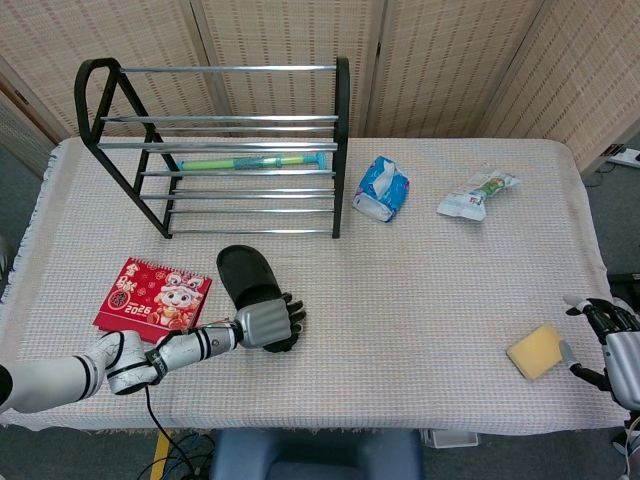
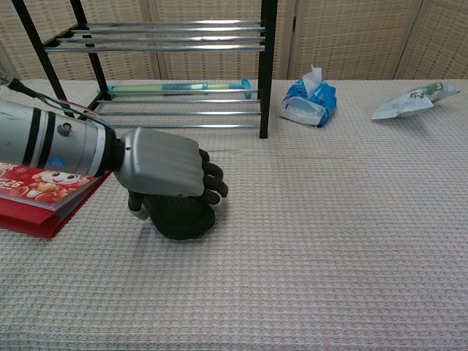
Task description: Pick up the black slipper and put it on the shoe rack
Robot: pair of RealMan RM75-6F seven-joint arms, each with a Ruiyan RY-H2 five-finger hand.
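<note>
The black slipper (image 1: 240,272) lies flat on the table in front of the shoe rack (image 1: 340,150), toe end toward the rack. My left hand (image 1: 265,324) lies over its heel end. In the chest view the fingers (image 2: 212,183) curl down over the slipper (image 2: 179,219) and the thumb presses its left side, so the left hand (image 2: 161,162) grips it on the cloth. My right hand (image 1: 612,335) hovers over the table's right front edge, fingers apart and holding nothing.
A red 2026 calendar (image 1: 152,295) lies just left of the slipper. A green and blue stick (image 1: 250,161) lies on the rack's lower shelf. A blue tissue pack (image 1: 381,188), a snack packet (image 1: 478,193) and a yellow sponge (image 1: 539,351) lie to the right.
</note>
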